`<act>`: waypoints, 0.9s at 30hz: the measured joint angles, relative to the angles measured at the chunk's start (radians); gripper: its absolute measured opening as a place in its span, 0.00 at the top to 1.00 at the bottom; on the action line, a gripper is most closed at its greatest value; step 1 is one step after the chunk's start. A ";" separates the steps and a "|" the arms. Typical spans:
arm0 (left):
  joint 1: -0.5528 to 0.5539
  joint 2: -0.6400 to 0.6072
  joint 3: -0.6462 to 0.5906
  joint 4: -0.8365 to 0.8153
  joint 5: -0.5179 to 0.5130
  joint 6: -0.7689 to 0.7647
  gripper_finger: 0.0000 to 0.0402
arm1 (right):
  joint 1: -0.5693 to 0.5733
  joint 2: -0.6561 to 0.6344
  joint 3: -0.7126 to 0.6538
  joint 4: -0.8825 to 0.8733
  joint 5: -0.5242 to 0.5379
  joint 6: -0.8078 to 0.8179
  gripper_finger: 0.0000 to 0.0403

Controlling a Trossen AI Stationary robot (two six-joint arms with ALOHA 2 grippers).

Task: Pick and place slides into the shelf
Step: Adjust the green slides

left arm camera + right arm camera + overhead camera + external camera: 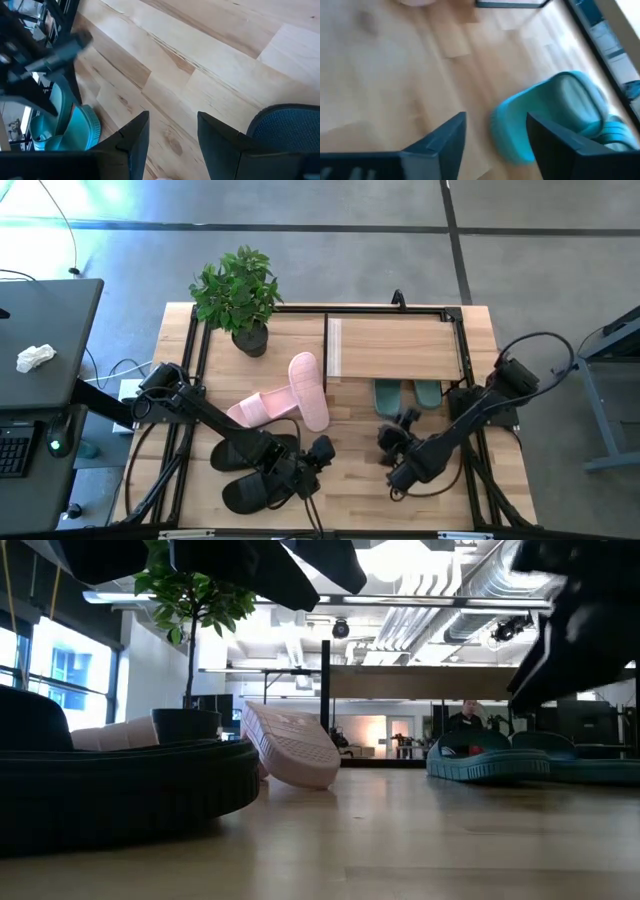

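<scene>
Two dark robot arms work over a light-wood worktop (350, 480) strewn with rubber slide sandals. The right pincer (390, 442) hovers released and empty, its fingers spread, just in front of the heels of the dark green pair of slides (405, 393), which lie side by side at the near edge of the low shelf with the light-wood plank top and thin black frame (395, 347), their toes apparently tucked beneath the plank. From that pincer the green pair lies straight ahead, toward the far side, long axes running near to far; the right arm is plainly the closer one, so any further nudge under the plank looks like its job. The left pincer (318, 452), also released with nothing between its fingers, hangs at the right-hand end of the two black slides (250, 470), which lie lengthwise left to right at the near left. The pale pink pair (285, 398) sits mid-worktop, between a potted green plant (240, 295) and the black pair.
</scene>
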State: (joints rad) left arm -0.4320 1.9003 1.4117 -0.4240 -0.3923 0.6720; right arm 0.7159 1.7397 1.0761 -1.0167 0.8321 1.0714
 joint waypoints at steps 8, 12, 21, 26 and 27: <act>0.000 0.000 0.000 -0.006 0.000 0.000 0.63 | 0.081 -0.040 0.094 -0.070 -0.230 0.062 0.91; 0.000 0.000 0.000 -0.005 0.016 0.000 0.63 | 0.134 -0.133 -0.005 0.054 -0.285 0.138 0.97; 0.000 0.000 0.000 -0.002 0.019 0.000 0.63 | 0.120 -0.268 -0.299 0.456 -0.329 0.207 1.00; 0.000 0.000 0.000 0.002 0.019 0.000 0.63 | -0.004 -0.237 -0.377 0.618 -0.286 0.078 1.00; 0.000 0.000 0.000 0.002 0.019 0.000 0.63 | -0.030 -0.230 -0.379 0.633 -0.288 0.044 1.00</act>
State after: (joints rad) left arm -0.4320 1.9003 1.4117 -0.4221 -0.3733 0.6716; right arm 0.6860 1.5095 0.6968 -0.3837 0.5442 1.1157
